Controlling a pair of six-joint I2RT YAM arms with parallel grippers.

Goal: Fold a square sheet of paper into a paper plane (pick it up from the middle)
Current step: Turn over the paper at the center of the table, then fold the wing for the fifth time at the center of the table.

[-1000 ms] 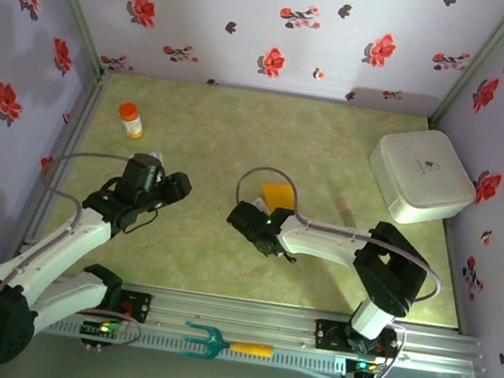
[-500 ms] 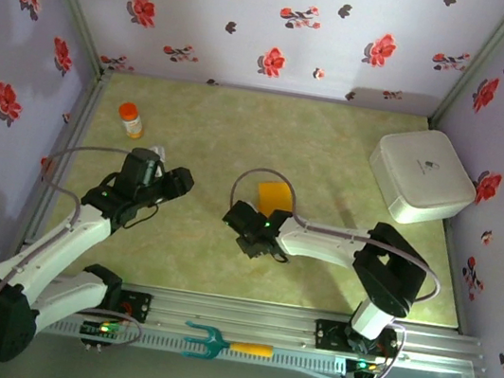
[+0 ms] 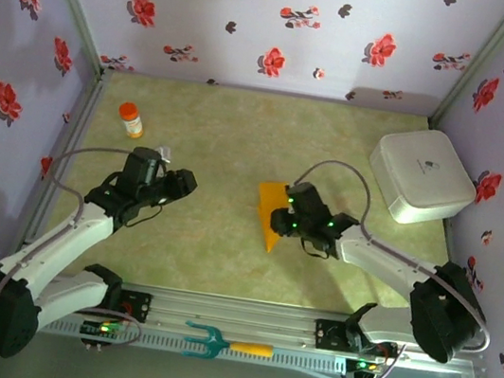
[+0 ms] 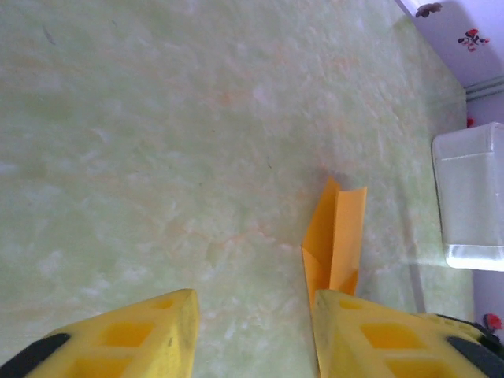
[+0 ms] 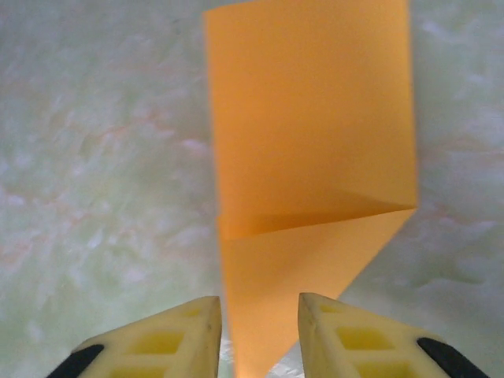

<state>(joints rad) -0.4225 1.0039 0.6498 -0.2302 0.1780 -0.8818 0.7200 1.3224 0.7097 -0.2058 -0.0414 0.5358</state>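
**A:** Start at the left. What's there?

**B:** A small orange-capped bottle (image 3: 130, 119) stands at about 10 o'clock on the green table (image 3: 242, 130), near the left wall. The left gripper (image 3: 176, 184) hangs toward 4 o'clock from it, well apart from the bottle.

**A:** Its jaws?

**B:** Released. The left wrist view has bare table between the two yellow fingers (image 4: 150, 331), and nothing is in them.

**A:** And the paper?

**B:** The paper (image 3: 268, 206) lies near the middle of the table, at 3 o'clock from the left gripper and apart from it. It is folded narrow, with the square end toward 12 o'clock and the point toward 6 o'clock. A teal fork (image 3: 220, 343) with an orange handle rests on the front rail, straight down at 6 o'clock from it.

**A:** The right gripper?

**B:** The right gripper (image 3: 283, 221) is at the paper's 3 o'clock edge. In its own camera the jaws are parted a little and the paper's pointed end runs down into the gap. The paper runs behind the right-hand finger's tip, but I see no pinch.

**A:** Farthest right?

**B:** A white box (image 3: 422, 178) sits at 2 o'clock, against the right wall.
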